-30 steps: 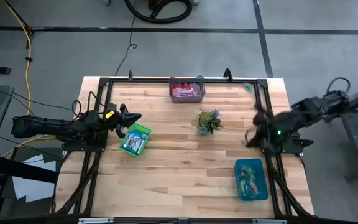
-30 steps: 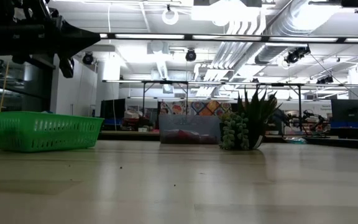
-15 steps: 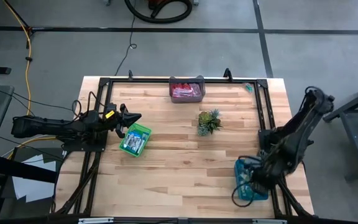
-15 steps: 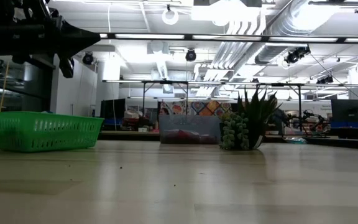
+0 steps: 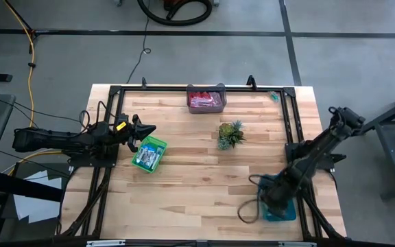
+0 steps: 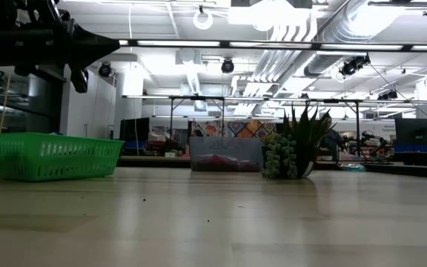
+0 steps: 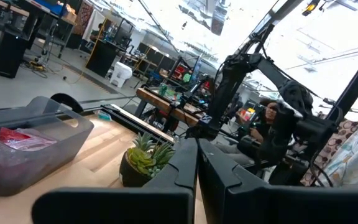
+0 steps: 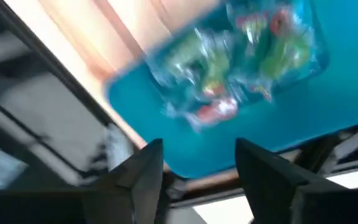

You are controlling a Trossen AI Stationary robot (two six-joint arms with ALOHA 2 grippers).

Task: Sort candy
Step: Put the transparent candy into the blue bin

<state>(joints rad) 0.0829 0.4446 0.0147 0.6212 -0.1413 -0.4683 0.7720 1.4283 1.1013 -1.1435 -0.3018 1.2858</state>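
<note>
The candy lies sorted in three containers, but for one piece loose at the far right corner. A grey bin (image 5: 206,99) at the far edge holds red and pink sweets. A green basket (image 5: 148,154) at the left holds blue-and-white ones. A blue bin (image 5: 283,209) near the right front holds clear, greenish and red-wrapped ones (image 8: 229,68). My right gripper (image 5: 282,197) hangs open above the blue bin's left side, tipped downward; its two fingers (image 8: 143,169) stand apart with nothing between them. My left gripper (image 5: 146,129) is shut just beyond the green basket, holding nothing.
A small spiky green plant (image 5: 230,134) stands mid-table, between the grey bin and the blue bin. A black frame (image 5: 115,92) runs along the table's sides and far edge. Bare wood lies in the middle and along the front.
My right arm has swung from the table's right edge toward the near edge and come down over the blue bin. Its gripper has tipped from nearly level to steeply downward, and its fingers have opened. The left arm has kept still.
</note>
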